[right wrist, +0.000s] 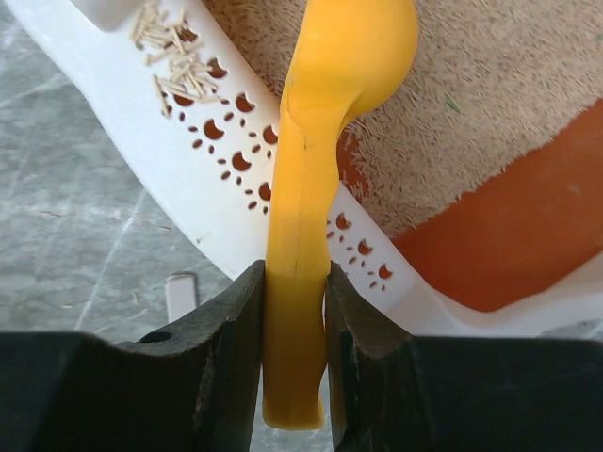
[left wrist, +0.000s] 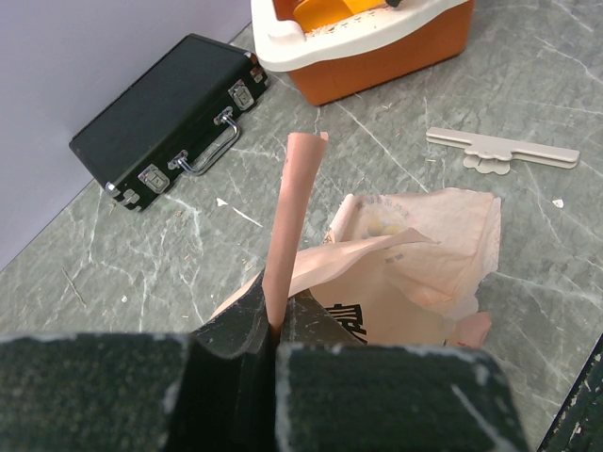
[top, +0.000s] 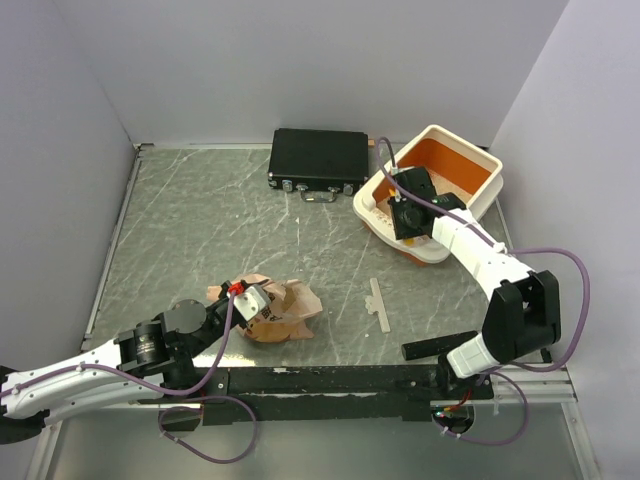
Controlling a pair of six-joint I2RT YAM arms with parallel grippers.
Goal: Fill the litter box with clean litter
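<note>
Right gripper clamps scoop, left gripper pinches bag; a twist may fling litter outside the litter box below

Enclosed on three sides by lilac-grey walls, floored with a grey-green marbled tabletop veined in white, evenly lit, edged at the near side by a black rail.
</note>
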